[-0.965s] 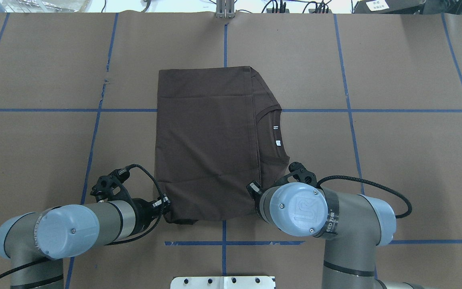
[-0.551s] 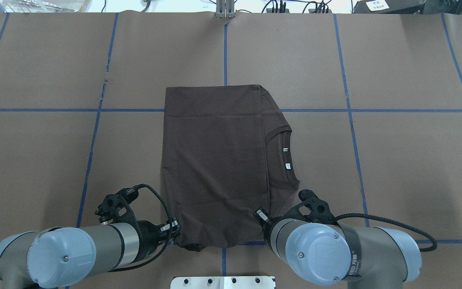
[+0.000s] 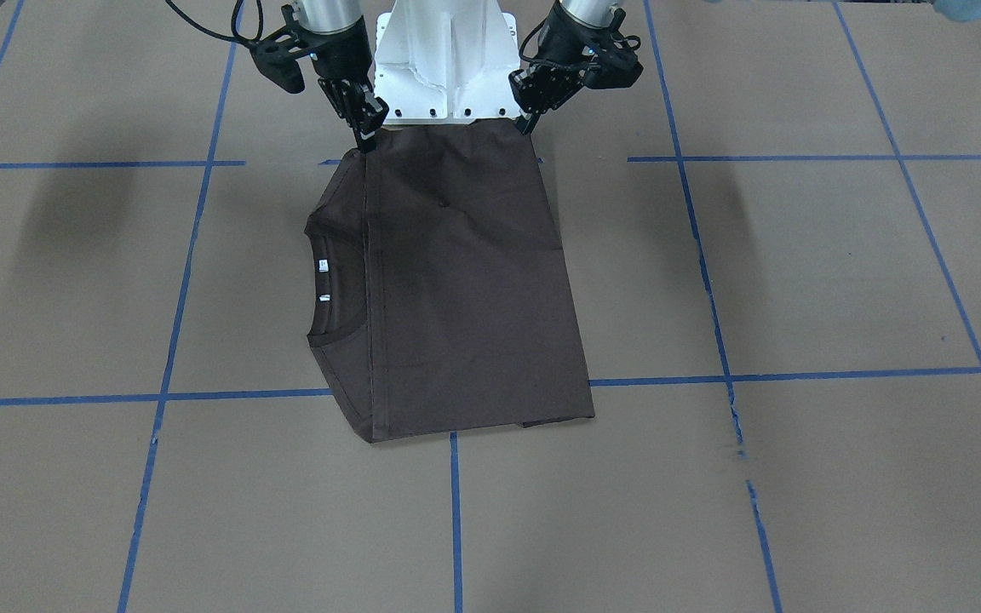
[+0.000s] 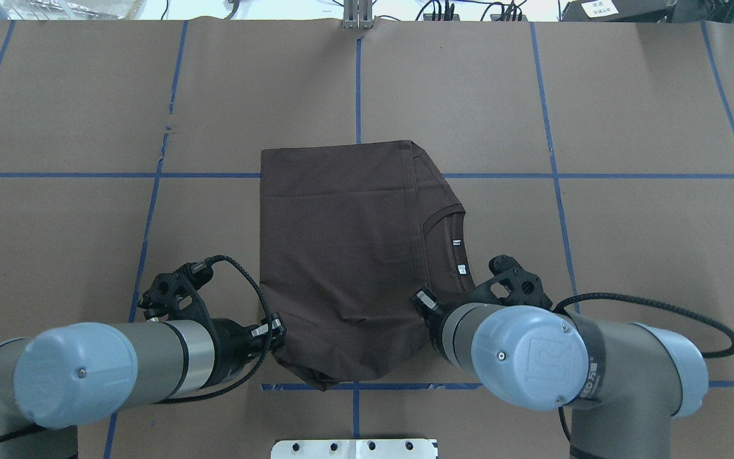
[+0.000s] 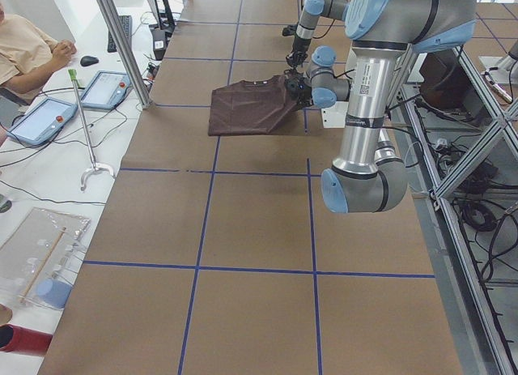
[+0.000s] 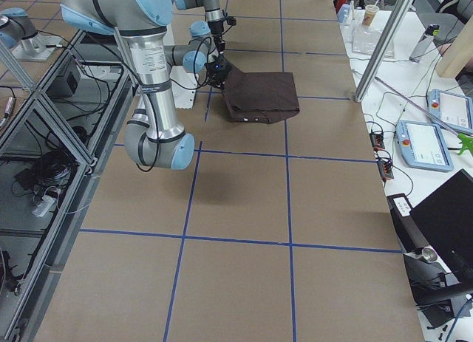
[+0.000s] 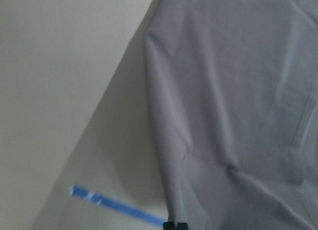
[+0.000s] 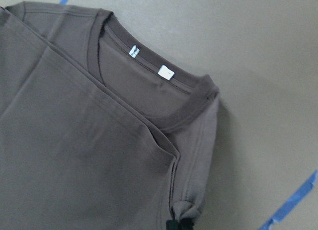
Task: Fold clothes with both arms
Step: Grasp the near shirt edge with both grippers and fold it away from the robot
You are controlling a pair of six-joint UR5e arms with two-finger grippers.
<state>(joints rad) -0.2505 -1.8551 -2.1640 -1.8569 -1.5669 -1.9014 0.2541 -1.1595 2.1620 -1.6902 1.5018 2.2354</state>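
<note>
1. While both arms reach in from the robot's side, the dark brown-grey short-sleeved cotton T-shirt [image 4: 341, 255] sits mid-table, folded into a rough rectangle on the brown paper-covered table [image 4: 628, 255].
2. Black two-finger left gripper [image 4: 276, 333]: closed, pinching the T-shirt's near corner on the robot's left. The wrist view shows its fingertips [image 7: 175, 225] clamped on the fabric edge.
3. Black two-finger right gripper [image 3: 367, 136]: also closed, pinching the near corner on the robot's right. Cloth bunches at its fingertips [image 8: 178, 224].
4. The near edge of the T-shirt is lifted off the table, strung between the two grippers. The far part lies flat.
5. The ribbed round collar [image 8: 166, 123] is on the robot's right side, with two small white neck tags [image 8: 166, 72] showing inside it.
6. A folded layer covers the rest of the T-shirt; its straight edge runs just beside the collar.
7. The white metal pedestal base [image 3: 444, 60] is just behind the lifted edge. Blue tape lines [image 4: 660, 175] grid the table.
</note>
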